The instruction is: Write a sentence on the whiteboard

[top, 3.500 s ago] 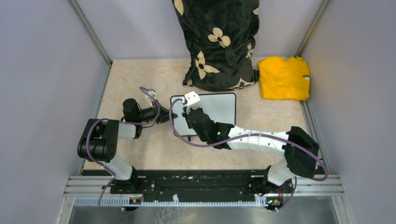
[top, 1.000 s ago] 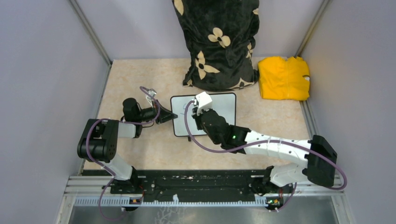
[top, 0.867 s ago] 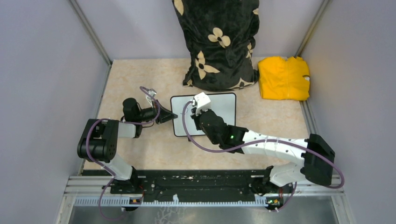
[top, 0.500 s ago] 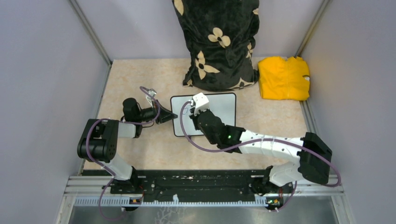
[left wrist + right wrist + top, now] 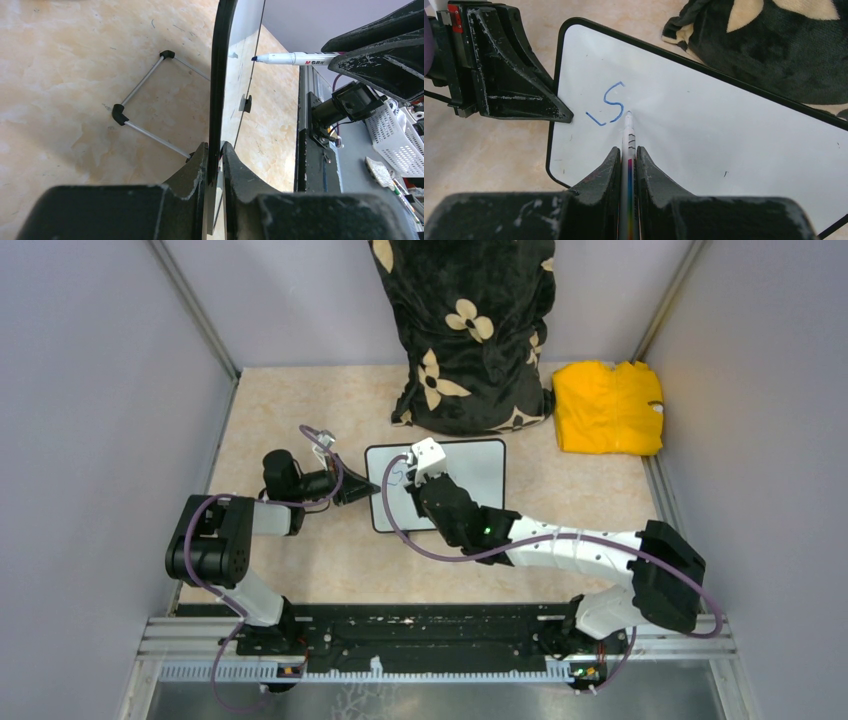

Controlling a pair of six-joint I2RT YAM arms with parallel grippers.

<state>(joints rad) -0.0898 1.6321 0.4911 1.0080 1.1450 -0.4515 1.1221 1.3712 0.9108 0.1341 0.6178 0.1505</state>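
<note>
The whiteboard [image 5: 478, 472] lies near the table's middle; its white face [image 5: 724, 125] carries a blue "S" with a short stroke beside it [image 5: 608, 104], all of the sentence that shows. My left gripper [image 5: 368, 487] is shut on the board's left edge, both fingers pressed on the thin dark frame [image 5: 215, 146]. My right gripper [image 5: 627, 150] is shut on a white marker [image 5: 629, 134] with a rainbow stripe. The marker's tip sits just right of the "S", at the board's surface. From the left wrist the marker [image 5: 290, 59] points at the board's face [image 5: 235, 75].
A black floral cushion [image 5: 470, 330] stands just behind the board. A folded yellow cloth [image 5: 608, 405] lies at the back right. The board's wire stand [image 5: 145, 100] juts out under it. Grey walls close in on both sides.
My right gripper has shifted slightly left along the board with the marker. The blue mark near the board's left end has grown into an "S". The left gripper keeps its hold.
</note>
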